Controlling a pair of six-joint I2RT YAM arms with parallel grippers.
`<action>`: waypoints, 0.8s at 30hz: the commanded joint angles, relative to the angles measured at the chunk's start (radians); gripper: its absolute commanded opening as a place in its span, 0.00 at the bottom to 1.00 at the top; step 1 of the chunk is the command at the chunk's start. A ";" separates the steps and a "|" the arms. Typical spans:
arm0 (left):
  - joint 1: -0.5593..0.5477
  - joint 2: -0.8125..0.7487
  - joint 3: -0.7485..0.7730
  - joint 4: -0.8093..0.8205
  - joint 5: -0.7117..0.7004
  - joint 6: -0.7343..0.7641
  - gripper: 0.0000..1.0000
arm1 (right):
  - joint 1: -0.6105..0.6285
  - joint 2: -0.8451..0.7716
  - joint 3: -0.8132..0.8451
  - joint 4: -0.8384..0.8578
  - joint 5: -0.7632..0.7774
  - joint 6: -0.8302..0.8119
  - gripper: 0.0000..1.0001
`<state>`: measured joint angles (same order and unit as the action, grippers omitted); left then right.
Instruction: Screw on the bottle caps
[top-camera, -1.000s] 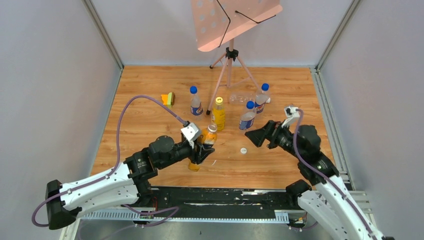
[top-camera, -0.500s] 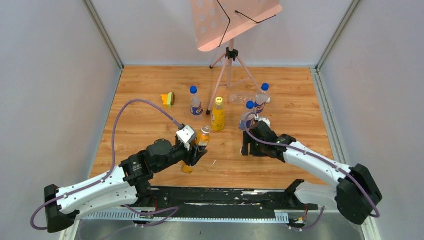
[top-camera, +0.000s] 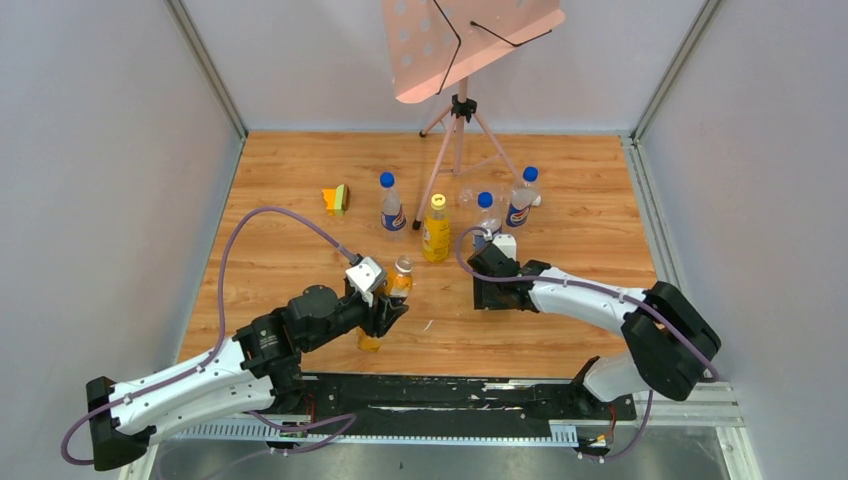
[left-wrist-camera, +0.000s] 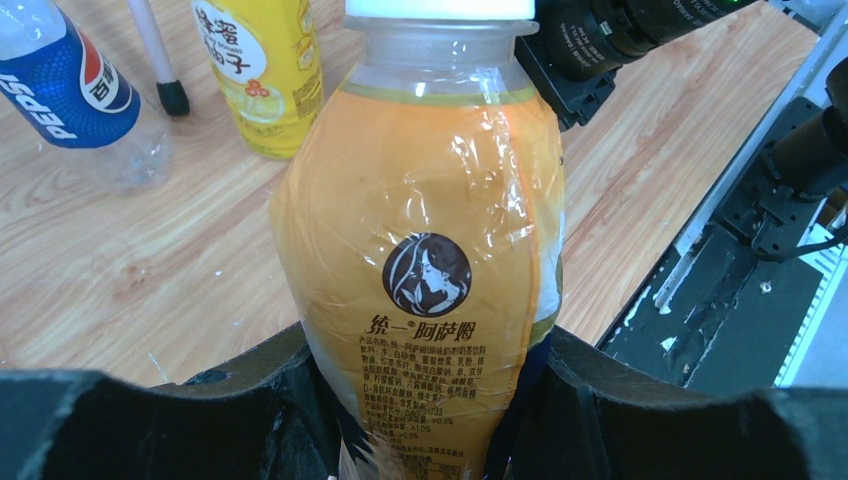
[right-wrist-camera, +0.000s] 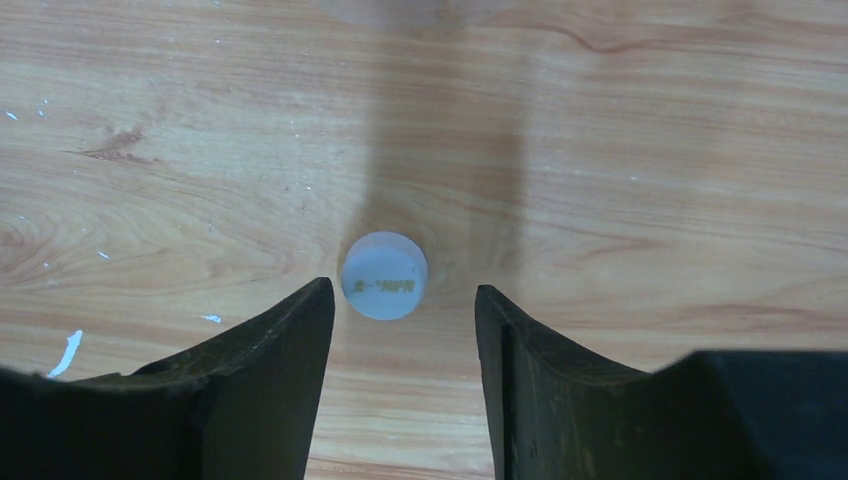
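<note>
Right gripper (right-wrist-camera: 402, 290): your jaws stand apart, low over tabletop (right-wrist-camera: 650, 150), white cap (right-wrist-camera: 384, 275) between tips, neither touching. Cap lies flat near tabletop middle. Left gripper (top-camera: 385, 312): you clamp amber bottle (left-wrist-camera: 420, 200) by its middle, neck up, toward near edge, left of cap.

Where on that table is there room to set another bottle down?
Free: right of the bottles, up to the rail, and left of the sponge. Crowded in the middle: bottles round the stand, left gripper and right gripper just in front.
</note>
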<state>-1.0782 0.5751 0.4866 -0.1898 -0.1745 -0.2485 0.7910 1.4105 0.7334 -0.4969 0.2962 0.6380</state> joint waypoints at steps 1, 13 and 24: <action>0.000 -0.009 -0.003 0.011 -0.004 -0.014 0.42 | 0.020 0.054 0.055 0.050 0.041 0.011 0.52; 0.001 -0.015 -0.002 -0.001 0.003 -0.011 0.41 | 0.033 0.080 0.031 0.037 0.034 0.052 0.30; 0.000 -0.007 0.000 0.004 0.001 0.010 0.41 | 0.036 -0.124 -0.010 -0.056 -0.090 0.007 0.01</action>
<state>-1.0782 0.5701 0.4843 -0.2127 -0.1741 -0.2478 0.8196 1.3960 0.7235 -0.5159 0.2623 0.6712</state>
